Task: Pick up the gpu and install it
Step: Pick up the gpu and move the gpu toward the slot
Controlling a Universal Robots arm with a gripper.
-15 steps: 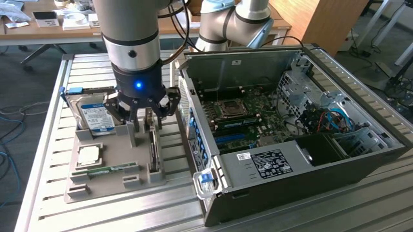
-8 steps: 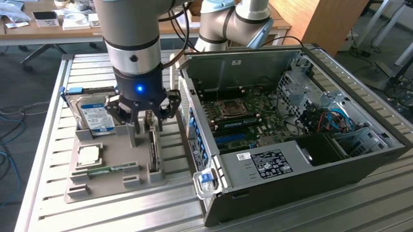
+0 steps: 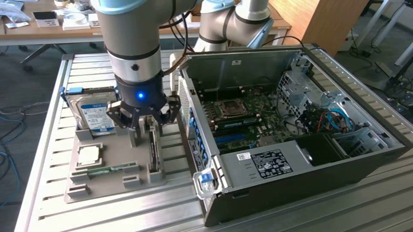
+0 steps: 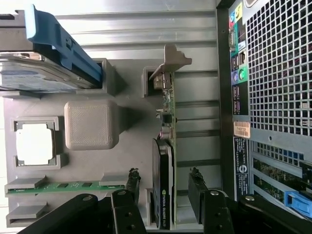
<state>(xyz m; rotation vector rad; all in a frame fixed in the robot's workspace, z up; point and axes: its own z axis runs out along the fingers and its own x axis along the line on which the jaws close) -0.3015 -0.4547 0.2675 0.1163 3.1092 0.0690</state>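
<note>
The gpu (image 4: 165,163) is standing on edge in a slot of the grey holder tray (image 4: 126,90), sitting directly between the jaws. The gripper (image 4: 163,173) is presenting its jaws wide, one finger (image 4: 132,178) flanking each face of the card with a gap showing. The RAM stick (image 4: 73,185) is lying just outside one finger, and the computer case (image 4: 278,73) is standing beyond the other.

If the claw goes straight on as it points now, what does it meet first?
Likely the gpu, standing on edge in the grey holder, under the open claw's gap; its fingers would pass either side. Depth is unclear.
</note>
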